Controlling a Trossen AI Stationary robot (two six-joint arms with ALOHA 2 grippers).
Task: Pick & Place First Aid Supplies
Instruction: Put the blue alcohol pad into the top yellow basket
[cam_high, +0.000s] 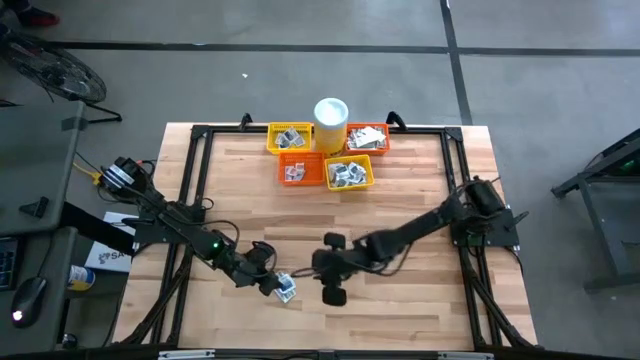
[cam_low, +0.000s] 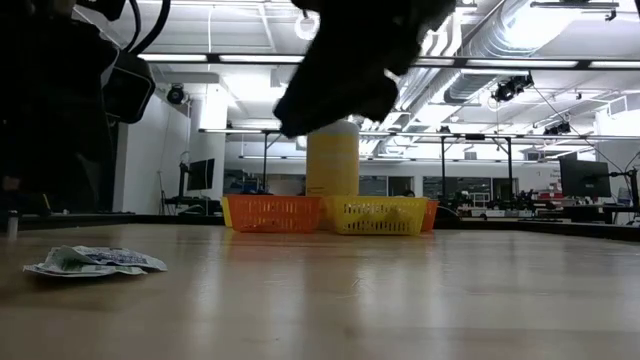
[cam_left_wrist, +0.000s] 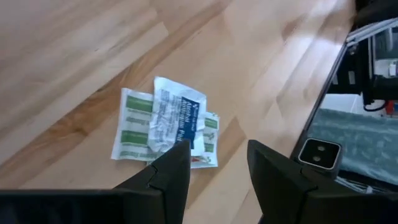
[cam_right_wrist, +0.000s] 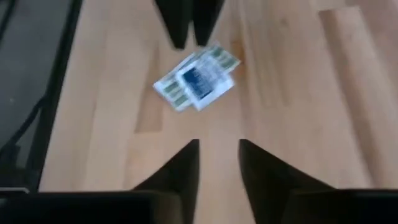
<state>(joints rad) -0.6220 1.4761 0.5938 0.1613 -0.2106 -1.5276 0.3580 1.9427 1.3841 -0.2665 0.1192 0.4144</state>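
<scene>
A small pile of first aid supplies (cam_left_wrist: 165, 127), white and green sachets with a blue-printed one on top, lies flat on the wooden table near its front edge (cam_high: 286, 290) (cam_low: 95, 262). My left gripper (cam_left_wrist: 217, 149) is open, slanting down just to the left of the pile (cam_high: 268, 282). One of its fingertips (cam_left_wrist: 177, 155) hides the pile's near edge. My right gripper (cam_right_wrist: 217, 146) is open, above the table on the pile's right (cam_high: 315, 268), and points at the sachets (cam_right_wrist: 198, 78). My left gripper's fingers (cam_right_wrist: 183, 25) show beyond them.
At the table's far middle stand yellow and orange mesh baskets (cam_high: 349, 172) (cam_high: 300, 168) (cam_high: 289, 138) (cam_high: 367, 138) with sachets in them, around a tall yellow container with a white top (cam_high: 331, 120). A black frame (cam_high: 200, 150) borders the tabletop. Bare wood (cam_high: 400, 300) lies between the pile and the baskets.
</scene>
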